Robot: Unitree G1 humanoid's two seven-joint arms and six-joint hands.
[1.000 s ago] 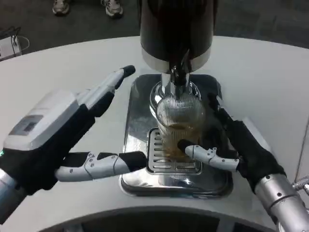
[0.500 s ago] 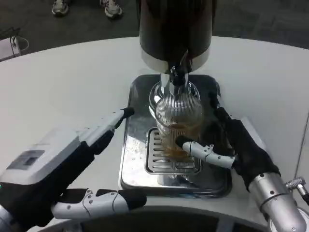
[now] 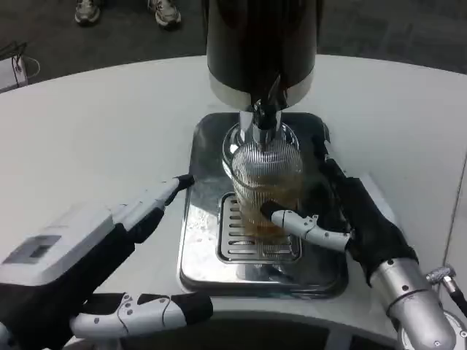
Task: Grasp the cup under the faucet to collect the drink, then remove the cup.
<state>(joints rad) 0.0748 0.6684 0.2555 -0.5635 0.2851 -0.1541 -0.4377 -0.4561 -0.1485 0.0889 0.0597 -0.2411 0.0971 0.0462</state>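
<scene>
Two hands are in your view. Your right hand (image 3: 343,219) is open around the ribbed clear glass cup (image 3: 267,186), which holds some amber drink and stands on the slotted grate of the shiny steel drip tray (image 3: 201,248), directly under the chrome faucet (image 3: 264,117) of the dark drink dispenser (image 3: 261,44). Your left hand (image 3: 95,270) hovers low beside the tray, fingers spread, holding nothing.

Soft overhead light, glare on steel tray (image 3: 201,262), slight blur.
</scene>
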